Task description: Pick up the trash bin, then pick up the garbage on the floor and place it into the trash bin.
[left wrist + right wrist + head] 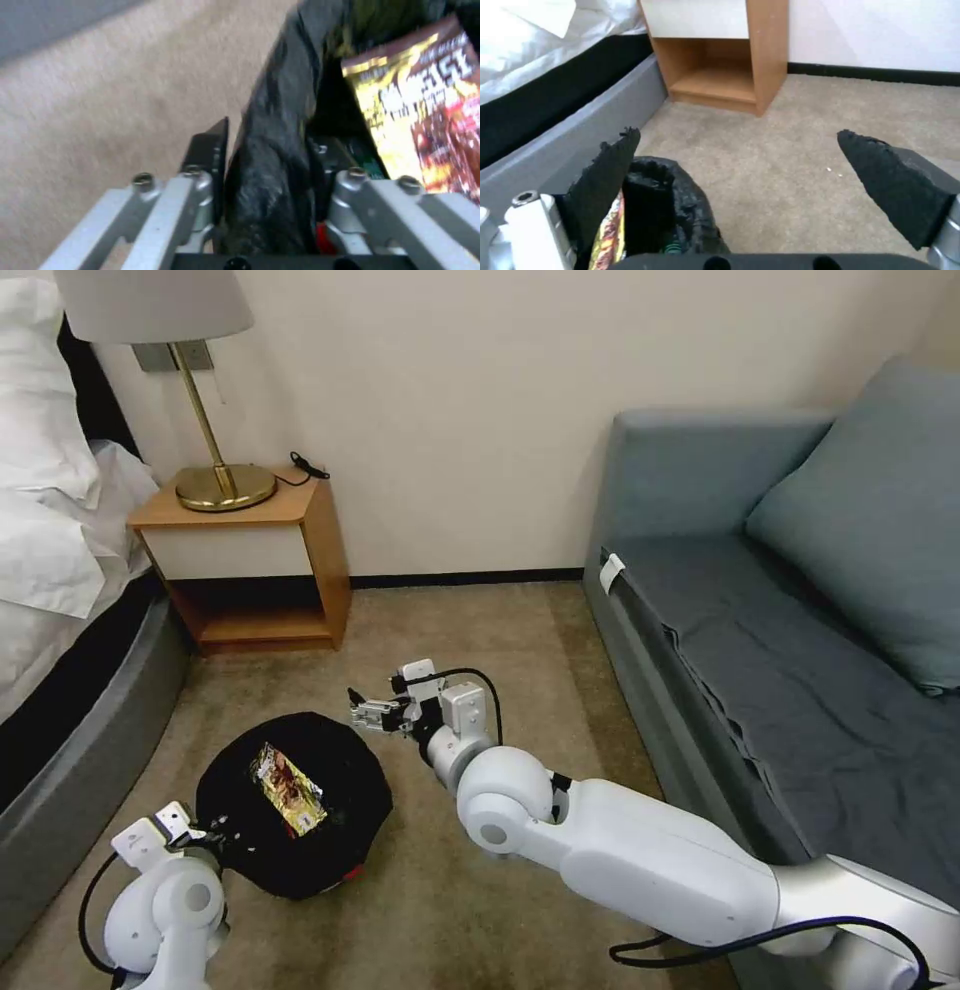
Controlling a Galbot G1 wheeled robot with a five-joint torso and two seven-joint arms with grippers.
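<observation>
The trash bin (300, 860), its black bag pulled over the rim, stands on the carpet at the lower left of the head view. A brown-gold snack wrapper (288, 788), one piece of the garbage, lies inside it on top. My left gripper (212, 828) is partly open around the bin's near rim; in the left wrist view the bag-covered rim (270, 187) is between the fingers, with the wrapper (425, 123) just beyond. My right gripper (365, 715) hangs open and empty over the bin's far edge. Its wrist view shows the bin (680, 202) below it.
A wooden nightstand (310, 540) with a brass lamp (225, 485) stands against the back wall. The bed (60, 570) runs along the left and a grey sofa (780, 670) along the right. Bare carpet (520, 640) lies between them.
</observation>
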